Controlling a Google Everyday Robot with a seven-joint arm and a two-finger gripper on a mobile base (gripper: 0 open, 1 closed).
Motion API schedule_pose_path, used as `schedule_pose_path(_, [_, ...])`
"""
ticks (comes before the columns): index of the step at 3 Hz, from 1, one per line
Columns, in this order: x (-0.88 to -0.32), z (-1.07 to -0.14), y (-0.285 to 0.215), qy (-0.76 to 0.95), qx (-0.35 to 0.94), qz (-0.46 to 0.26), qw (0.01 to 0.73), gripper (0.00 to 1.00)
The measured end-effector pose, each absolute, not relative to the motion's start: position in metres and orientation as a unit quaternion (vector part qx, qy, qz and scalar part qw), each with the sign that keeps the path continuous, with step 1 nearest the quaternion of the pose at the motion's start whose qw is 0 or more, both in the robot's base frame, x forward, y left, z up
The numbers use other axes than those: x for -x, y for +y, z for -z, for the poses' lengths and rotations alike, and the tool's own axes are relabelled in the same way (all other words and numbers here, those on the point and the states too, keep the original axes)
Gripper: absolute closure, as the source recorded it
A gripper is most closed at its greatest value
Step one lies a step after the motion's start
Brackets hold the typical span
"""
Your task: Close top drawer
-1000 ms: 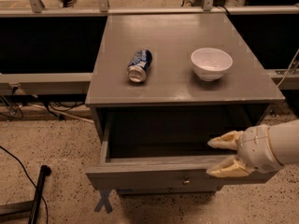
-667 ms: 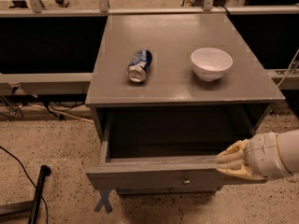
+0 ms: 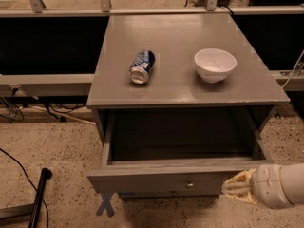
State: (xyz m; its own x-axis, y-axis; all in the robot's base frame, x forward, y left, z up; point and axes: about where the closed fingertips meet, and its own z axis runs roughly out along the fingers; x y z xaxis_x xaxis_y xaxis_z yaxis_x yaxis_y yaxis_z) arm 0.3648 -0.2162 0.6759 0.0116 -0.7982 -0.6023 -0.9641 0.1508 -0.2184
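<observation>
One grey cabinet fills the middle of the view; its tabletop point(image 3: 180, 87) lies above and behind the jaws, well apart from them.

One top drawer point(image 3: 156, 178) stands pulled out of the cabinet, open, its deep dark box exposed from above. Its front panel runs leftward from the jaws at the same height. The right end of this panel is covered by the gripper, so it cannot be told whether the two touch.

One gripper point(image 3: 229, 188) sits at the lower right of the view, in front of the right part of the drawer front, with its pale tips pointing left along the panel. A white, rounded wrist section extends from it to the right edge of the view. The jaws are clenched.

One white bowl point(image 3: 215, 64) stands upright on the tabletop, above the jaws and slightly left of them, well apart.

One blue can point(image 3: 142, 66) lies on its side on the tabletop, up and to the left of the jaws, farther from them than the bowl. Its silver end faces the viewer.

One blue cross mark point(image 3: 105, 204) lies on the speckled floor, left of the jaws and slightly lower, below the left corner of the drawer.

One small round metal knob point(image 3: 189, 184) sits at the centre of the drawer front, just left of the jaws at nearly the same height, apart from them.
</observation>
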Motion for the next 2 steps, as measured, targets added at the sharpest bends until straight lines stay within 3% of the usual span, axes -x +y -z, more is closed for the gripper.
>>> schedule_pose_path(2, [-0.3644,-0.6717,-0.213,0.692,0.639,-0.135,0.307,1.0])
